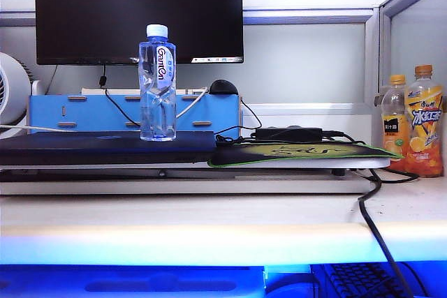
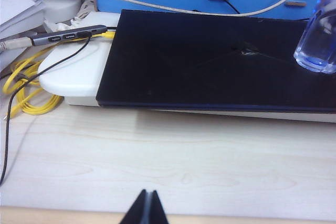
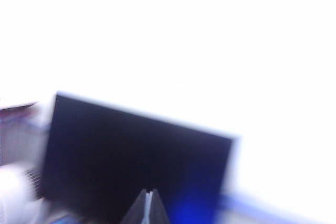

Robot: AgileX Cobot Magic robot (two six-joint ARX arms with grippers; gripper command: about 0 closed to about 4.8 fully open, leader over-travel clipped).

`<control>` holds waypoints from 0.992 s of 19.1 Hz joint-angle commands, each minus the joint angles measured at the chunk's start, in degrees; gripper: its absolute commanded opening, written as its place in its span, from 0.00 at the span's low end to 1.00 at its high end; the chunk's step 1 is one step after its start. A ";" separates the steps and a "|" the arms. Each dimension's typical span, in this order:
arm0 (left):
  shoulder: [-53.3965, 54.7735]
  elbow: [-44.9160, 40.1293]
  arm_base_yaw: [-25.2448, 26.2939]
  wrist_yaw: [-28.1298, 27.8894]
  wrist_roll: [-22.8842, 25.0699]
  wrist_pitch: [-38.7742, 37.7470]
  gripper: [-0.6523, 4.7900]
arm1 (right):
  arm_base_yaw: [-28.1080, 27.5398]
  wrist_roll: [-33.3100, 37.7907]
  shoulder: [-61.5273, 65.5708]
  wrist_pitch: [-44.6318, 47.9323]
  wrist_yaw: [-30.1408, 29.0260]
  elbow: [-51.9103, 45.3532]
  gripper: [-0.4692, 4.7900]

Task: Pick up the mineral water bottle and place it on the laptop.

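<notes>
1. Black, pointed fingers of the right gripper [image 3: 149, 208] are sitting pressed together with nothing between them, and the right wrist view is showing them aimed up toward the big black monitor [image 3: 136, 166] behind the laptop; the blur there suggests a fast swing, so a sweep back toward the laptop could be clipping the bottle.
2. Black fingers of the left gripper [image 2: 146, 209] are likewise pinched together and holding nothing, hanging over the pale wooden desk [image 2: 168, 161] in front of the laptop, well clear of it.
3. Standing upright on the wide, flat, dark navy laptop [image 1: 105, 148], toward its right end, the slim clear blue-tinted mineral water bottle [image 1: 157, 85] with the pale blue cap is already looking placed, so the task seems essentially finished.
4. Being tall, narrow and light on a smooth matte lid, the bottle is probably tipping easily; any nudge to the laptop or the white stand [image 2: 73, 72] under it could be toppling it.
5. Lying just beside the laptop's left edge, the yellow cable [image 2: 23, 90] and the thin black cable [image 2: 50, 72] are posing a snag risk for the left arm.
6. Right of the laptop, the green-and-black mouse pad [image 1: 300, 153] is lying right against it and two orange-capped yellow drink bottles [image 1: 414, 122] are standing well apart from it, in the right arm's likely path.
</notes>
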 commanded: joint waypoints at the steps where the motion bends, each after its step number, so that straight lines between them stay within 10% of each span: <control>1: -0.11 0.00 0.00 0.17 0.09 0.04 0.12 | 0.07 -6.32 -9.55 -12.46 6.32 0.17 0.09; 13: -0.11 0.00 0.00 0.17 0.09 0.07 0.12 | 0.11 -5.92 -30.80 -44.28 18.43 -1.99 0.09; 19: -0.11 0.00 0.00 0.17 0.07 0.04 0.12 | -4.11 -6.08 -44.15 -14.12 14.47 -38.51 0.09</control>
